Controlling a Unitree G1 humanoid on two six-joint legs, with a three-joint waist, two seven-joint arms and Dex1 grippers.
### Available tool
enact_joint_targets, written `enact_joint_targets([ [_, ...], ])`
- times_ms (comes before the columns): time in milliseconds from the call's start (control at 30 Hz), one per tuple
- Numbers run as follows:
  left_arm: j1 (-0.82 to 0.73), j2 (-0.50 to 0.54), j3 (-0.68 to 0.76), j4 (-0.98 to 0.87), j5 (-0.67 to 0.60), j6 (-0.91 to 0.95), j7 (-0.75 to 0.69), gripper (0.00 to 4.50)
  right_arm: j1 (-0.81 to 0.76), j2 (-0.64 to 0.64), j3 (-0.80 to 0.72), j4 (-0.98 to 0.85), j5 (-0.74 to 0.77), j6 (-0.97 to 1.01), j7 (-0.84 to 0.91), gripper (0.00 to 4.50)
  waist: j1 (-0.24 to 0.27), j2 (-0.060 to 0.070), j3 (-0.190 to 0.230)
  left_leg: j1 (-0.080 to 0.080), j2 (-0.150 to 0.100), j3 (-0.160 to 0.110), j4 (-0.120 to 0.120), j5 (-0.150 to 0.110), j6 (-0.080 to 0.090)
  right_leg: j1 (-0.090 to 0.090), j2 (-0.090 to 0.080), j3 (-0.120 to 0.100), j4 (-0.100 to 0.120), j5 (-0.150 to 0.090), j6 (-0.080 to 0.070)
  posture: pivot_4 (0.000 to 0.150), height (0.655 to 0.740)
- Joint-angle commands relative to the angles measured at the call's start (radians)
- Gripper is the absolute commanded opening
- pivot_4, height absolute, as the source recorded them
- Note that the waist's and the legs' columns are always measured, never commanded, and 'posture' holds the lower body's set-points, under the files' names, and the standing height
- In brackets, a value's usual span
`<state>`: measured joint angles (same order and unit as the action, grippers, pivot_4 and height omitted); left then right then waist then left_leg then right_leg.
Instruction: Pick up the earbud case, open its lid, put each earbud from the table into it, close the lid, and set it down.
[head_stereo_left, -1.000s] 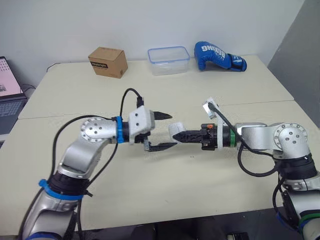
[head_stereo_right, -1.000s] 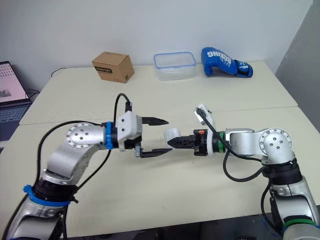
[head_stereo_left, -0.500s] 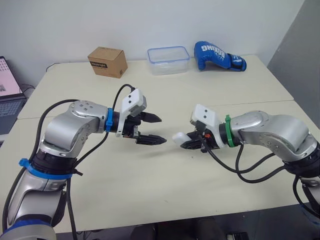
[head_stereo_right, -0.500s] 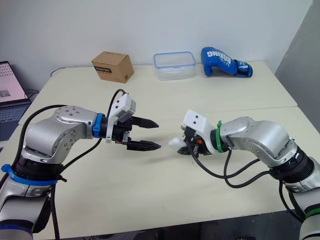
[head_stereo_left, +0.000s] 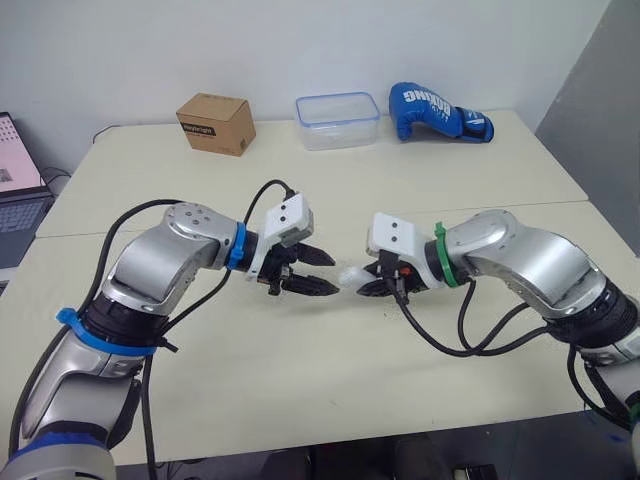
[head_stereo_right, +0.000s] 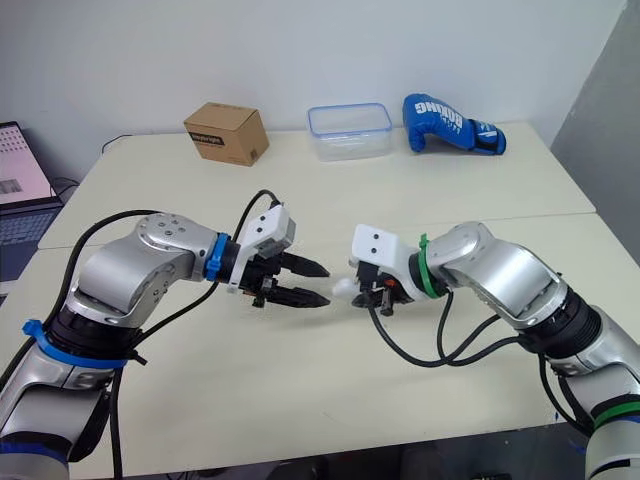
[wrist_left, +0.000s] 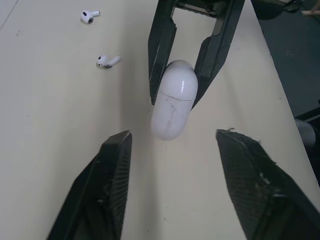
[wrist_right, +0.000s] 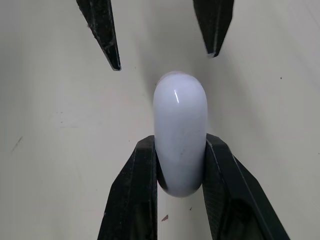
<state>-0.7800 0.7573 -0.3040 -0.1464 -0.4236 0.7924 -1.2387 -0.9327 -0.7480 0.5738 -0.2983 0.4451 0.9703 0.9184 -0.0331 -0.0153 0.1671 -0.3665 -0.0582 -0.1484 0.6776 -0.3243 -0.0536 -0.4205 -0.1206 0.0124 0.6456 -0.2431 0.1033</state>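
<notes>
Right wrist view, nearest first: right gripper (wrist_right: 180, 144) pinches the earbud case (wrist_right: 180, 115) across its narrow sides, well above the table (head_stereo_left: 450, 190), with the free rounded end pointing away. Just beyond the case, left gripper (head_stereo_left: 330, 273) faces it with fingers spread, not touching. Case judged light, rigid, glossy and prone to slipping, so the free end past the seam looks like the place to grip; two earbuds (wrist_left: 107, 60) lie farther off.

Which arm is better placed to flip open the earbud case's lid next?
Left. The right gripper clamps the earbud case, while the left gripper is open and empty, facing the case's free end.
</notes>
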Motion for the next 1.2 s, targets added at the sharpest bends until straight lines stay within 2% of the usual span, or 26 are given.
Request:
enact_joint_targets([
  [33, -0.028, -0.006, -0.003, -0.004, 0.019, -0.027, -0.009, 2.69, -0.040, 0.015, -0.011, -0.003, -0.038, -0.003, 0.030, 0.78, 0.000, 0.000, 0.000, 0.000, 0.000, 0.000, 0.000, 0.000, 0.000, 0.000, 0.000, 0.000, 0.000, 0.000, 0.000, 0.150, 0.7307],
  [567, -0.041, -0.050, -0.025, 0.033, 0.075, -0.058, -0.008, 2.69, -0.074, 0.087, -0.030, 0.026, -0.102, 0.036, 0.075, 0.78, -0.001, 0.000, 0.000, 0.000, 0.000, 0.000, 0.000, 0.000, 0.000, 0.000, 0.000, 0.000, 0.001, 0.000, 0.000, 0.150, 0.7307],
  [700, -0.045, -0.061, -0.029, 0.041, 0.085, -0.055, -0.007, 1.82, -0.082, 0.098, -0.036, 0.032, -0.111, 0.042, 0.081, 0.78, -0.001, 0.000, 0.000, 0.000, 0.000, 0.000, 0.000, 0.000, 0.000, 0.000, 0.000, 0.000, 0.001, 0.000, 0.000, 0.150, 0.7307],
  [800, -0.048, -0.066, -0.028, 0.043, 0.088, -0.054, -0.009, 0.88, -0.090, 0.105, -0.042, 0.038, -0.115, 0.046, 0.084, 0.78, -0.001, 0.000, 0.000, 0.000, 0.000, 0.000, 0.000, 0.000, 0.000, 0.000, 0.000, 0.000, 0.001, 0.000, 0.000, 0.150, 0.7307],
  [1200, -0.043, -0.070, -0.026, 0.048, 0.118, -0.092, -0.006, 0.86, -0.096, 0.115, -0.049, 0.051, -0.118, 0.055, 0.089, 0.78, -0.001, 0.000, 0.000, 0.000, 0.000, 0.000, 0.000, 0.000, 0.000, 0.000, 0.000, 0.000, 0.001, 0.000, 0.000, 0.150, 0.7307],
])
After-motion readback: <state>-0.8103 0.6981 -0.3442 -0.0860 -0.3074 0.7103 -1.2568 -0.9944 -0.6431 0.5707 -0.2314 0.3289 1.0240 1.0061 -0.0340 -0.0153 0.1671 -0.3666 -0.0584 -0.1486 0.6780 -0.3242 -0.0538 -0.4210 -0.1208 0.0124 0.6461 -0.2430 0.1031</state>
